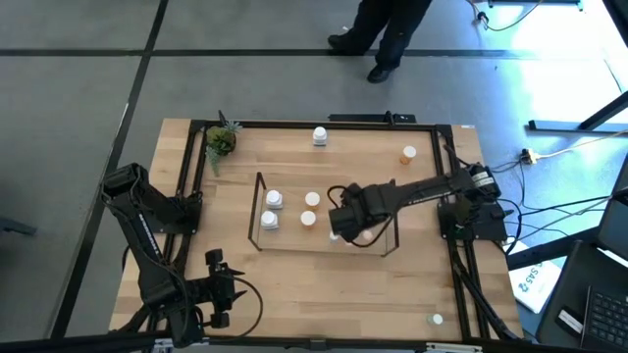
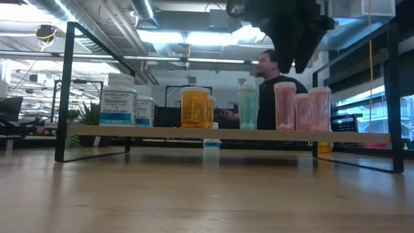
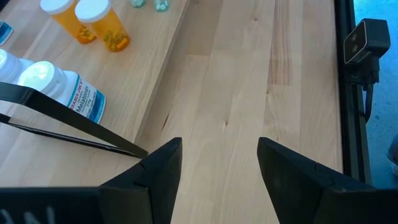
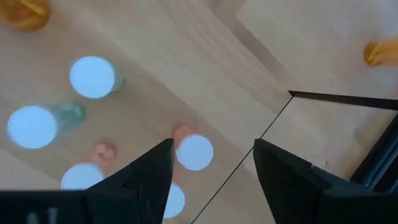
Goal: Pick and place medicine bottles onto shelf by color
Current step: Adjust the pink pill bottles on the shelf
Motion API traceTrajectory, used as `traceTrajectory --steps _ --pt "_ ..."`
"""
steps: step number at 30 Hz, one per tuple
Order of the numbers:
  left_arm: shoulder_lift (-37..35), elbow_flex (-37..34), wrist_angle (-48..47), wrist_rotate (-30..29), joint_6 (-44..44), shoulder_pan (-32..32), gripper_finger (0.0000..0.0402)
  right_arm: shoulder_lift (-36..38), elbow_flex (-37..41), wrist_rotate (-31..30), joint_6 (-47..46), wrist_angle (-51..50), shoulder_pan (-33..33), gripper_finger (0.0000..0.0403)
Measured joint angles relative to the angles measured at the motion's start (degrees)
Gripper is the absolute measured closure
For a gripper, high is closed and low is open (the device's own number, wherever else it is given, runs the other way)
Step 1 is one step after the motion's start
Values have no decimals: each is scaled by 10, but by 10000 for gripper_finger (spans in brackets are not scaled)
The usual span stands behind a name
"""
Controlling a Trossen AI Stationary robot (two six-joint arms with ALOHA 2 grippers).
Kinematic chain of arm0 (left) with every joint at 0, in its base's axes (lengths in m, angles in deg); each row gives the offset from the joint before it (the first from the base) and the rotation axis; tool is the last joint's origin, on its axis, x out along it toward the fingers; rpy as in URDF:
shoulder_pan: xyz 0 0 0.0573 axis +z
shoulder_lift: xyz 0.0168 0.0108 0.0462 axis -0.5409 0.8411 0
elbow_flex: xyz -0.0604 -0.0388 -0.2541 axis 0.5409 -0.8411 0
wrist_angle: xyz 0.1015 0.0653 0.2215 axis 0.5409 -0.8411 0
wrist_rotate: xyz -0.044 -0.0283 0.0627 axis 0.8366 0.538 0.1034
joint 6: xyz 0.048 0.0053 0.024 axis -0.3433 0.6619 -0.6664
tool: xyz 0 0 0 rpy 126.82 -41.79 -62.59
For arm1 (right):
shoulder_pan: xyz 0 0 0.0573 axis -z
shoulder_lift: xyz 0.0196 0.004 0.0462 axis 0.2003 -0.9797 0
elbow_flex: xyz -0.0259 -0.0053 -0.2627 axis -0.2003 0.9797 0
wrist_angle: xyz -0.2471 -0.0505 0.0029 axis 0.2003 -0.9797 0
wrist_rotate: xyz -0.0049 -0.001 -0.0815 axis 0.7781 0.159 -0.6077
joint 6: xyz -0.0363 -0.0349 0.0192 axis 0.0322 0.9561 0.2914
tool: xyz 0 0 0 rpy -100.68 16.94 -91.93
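Observation:
The shelf (image 1: pixel 294 243) stands mid-table, a black wire rack with a wood board. In the low view its board carries white bottles (image 2: pixel 119 100), orange bottles (image 2: pixel 195 107), a teal bottle (image 2: pixel 248 103) and three pink bottles (image 2: pixel 302 111). My right gripper (image 1: pixel 343 227) hangs open above the pink bottles; the right wrist view shows a pink bottle's white cap (image 4: pixel 195 152) below the gap of my right gripper (image 4: pixel 211 163). My left gripper (image 3: pixel 217 155) waits open over bare wood at the near left, beside the shelf's wire leg (image 3: pixel 68 112).
Loose on the table stand a white bottle (image 1: pixel 320 135) at the far edge, an orange one (image 1: pixel 408 153) at the far right and a small white-capped one (image 1: pixel 437 319) at the near right. A potted plant (image 1: pixel 221 142) sits far left. A person stands beyond the table (image 1: pixel 388 34).

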Motion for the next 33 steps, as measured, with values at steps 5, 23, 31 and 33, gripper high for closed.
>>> traceTrajectory --steps 5,23,31,33 --pt "0 0 0 0 0 0 198 0 0 54 -2 3 6 180" --pt "0 0 0 0 -2 0 198 0 68 78 -29 31 6 180" --pt "0 0 0 0 -2 0 198 0 91 77 1 56 6 180" --pt "0 0 0 0 -2 0 198 0 91 77 4 58 6 180"
